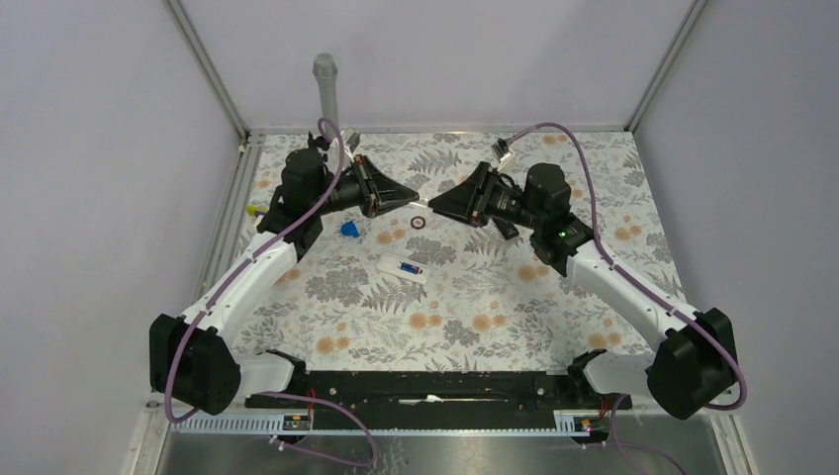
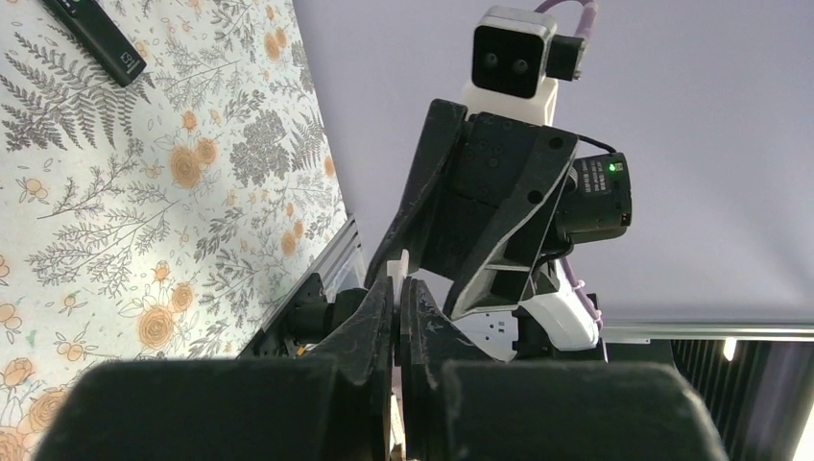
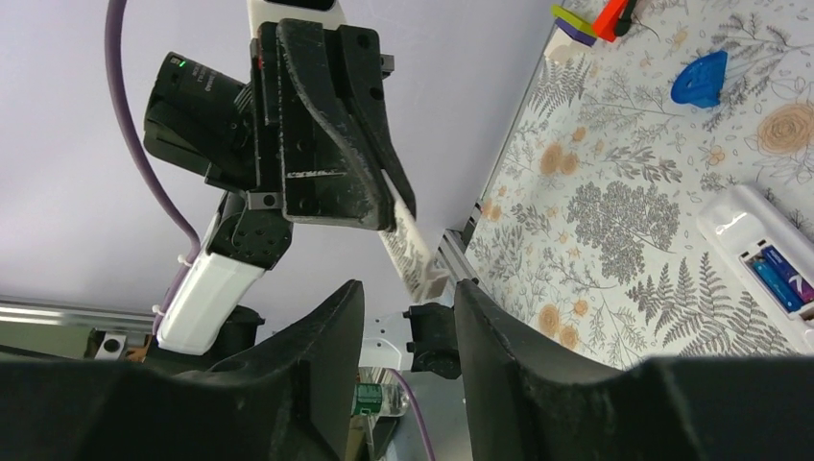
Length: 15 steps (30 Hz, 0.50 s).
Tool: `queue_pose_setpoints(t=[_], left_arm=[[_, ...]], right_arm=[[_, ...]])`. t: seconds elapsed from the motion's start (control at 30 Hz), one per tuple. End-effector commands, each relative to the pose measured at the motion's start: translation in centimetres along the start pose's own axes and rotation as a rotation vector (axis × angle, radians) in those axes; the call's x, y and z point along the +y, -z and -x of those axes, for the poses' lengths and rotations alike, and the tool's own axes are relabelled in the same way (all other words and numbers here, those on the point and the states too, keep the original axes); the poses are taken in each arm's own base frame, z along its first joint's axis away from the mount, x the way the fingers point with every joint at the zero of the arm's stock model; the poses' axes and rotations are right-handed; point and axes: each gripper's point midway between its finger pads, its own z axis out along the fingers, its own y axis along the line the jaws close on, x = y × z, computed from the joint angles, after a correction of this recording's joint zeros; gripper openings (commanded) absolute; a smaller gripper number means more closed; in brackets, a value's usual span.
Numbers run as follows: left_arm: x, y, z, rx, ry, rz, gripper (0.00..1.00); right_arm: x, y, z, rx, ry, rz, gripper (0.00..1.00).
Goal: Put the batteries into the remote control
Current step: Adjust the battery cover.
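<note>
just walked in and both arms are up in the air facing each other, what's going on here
The left pincer is shut on a thin flat pale piece, possibly the remote's battery cover, and holds it in the air toward the right pincer. The right pincer's jaws stand open on either side of the piece's free end, seemingly not gripping it yet. It looks like a handover. The white remote lies open on the table below, with blue and purple batteries already in its compartment.

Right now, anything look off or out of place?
The remote lies with its compartment open, batteries exposed. A thin white piece, probably its cover, is pinched in the left end effector in mid-air, not on the remote. Nothing looks spilled.
</note>
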Motion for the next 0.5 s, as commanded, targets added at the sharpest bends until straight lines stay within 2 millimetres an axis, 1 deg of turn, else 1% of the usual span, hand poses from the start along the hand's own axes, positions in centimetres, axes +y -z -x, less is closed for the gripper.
queue_pose_setpoints(t=[0.0, 0.1, 0.17, 0.23, 0.47], left_arm=[[-2.12, 0.62, -0.4, 0.007, -0.042, -0.084, 0.0], [-2.14, 0.67, -0.5, 0.007, -0.042, -0.084, 0.0], [-2.19, 0.68, -0.53, 0.006, -0.04, -0.085, 0.0], [-2.16, 0.72, -0.58, 0.006, -0.037, -0.085, 0.0], [-2.02, 0.75, -0.76, 0.007, -0.032, -0.084, 0.0]], right_arm=[[0.91, -0.37, 0.14, -0.009, 0.013, 0.047, 0.47], [0.94, -0.36, 0.26, -0.019, 0.018, 0.047, 0.53], [1.0, -0.41, 0.39, -0.025, 0.026, 0.051, 0.55], [1.0, -0.55, 0.42, -0.024, 0.024, 0.057, 0.52], [1.45, -0.93, 0.14, -0.005, -0.01, 0.113, 0.31]])
